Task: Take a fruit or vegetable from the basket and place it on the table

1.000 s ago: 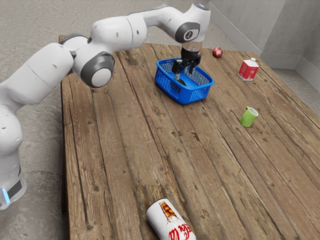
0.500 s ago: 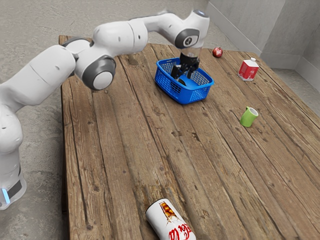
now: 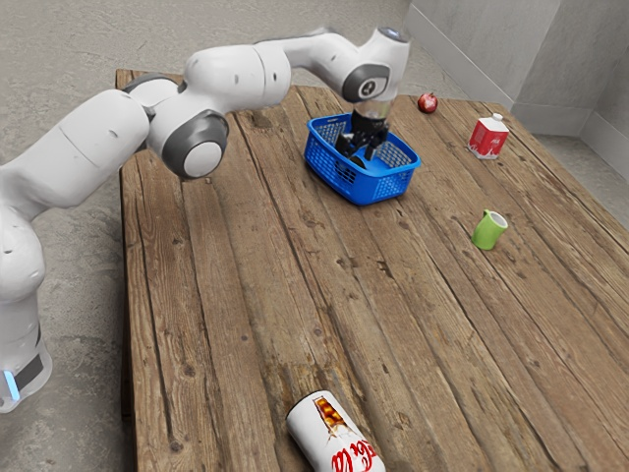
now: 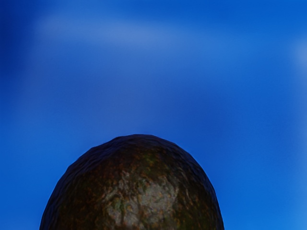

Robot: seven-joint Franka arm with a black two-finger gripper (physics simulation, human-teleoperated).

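Note:
The black gripper (image 3: 361, 152) reaches down inside the blue basket (image 3: 363, 191) in the exterior view, its two fingers apart and their tips low between the walls. A dark brown-green, rough-skinned avocado (image 4: 136, 187) lies close under my hand in the wrist view, against the blue of the basket's inside (image 4: 240, 96). The fingers and the basket wall largely hide the avocado in the exterior view, and no grip on it can be made out.
Beyond the basket on the wooden table (image 3: 295, 285) is a red fruit (image 3: 428, 102). A red-and-white carton (image 3: 487, 138) and a green mug (image 3: 488, 230) stand toward the exterior view's right. A white can (image 3: 334, 433) lies at the near edge.
My hand has moved down, bringing the gripper deeper into the basket. The basket and the things on the table have stayed put.

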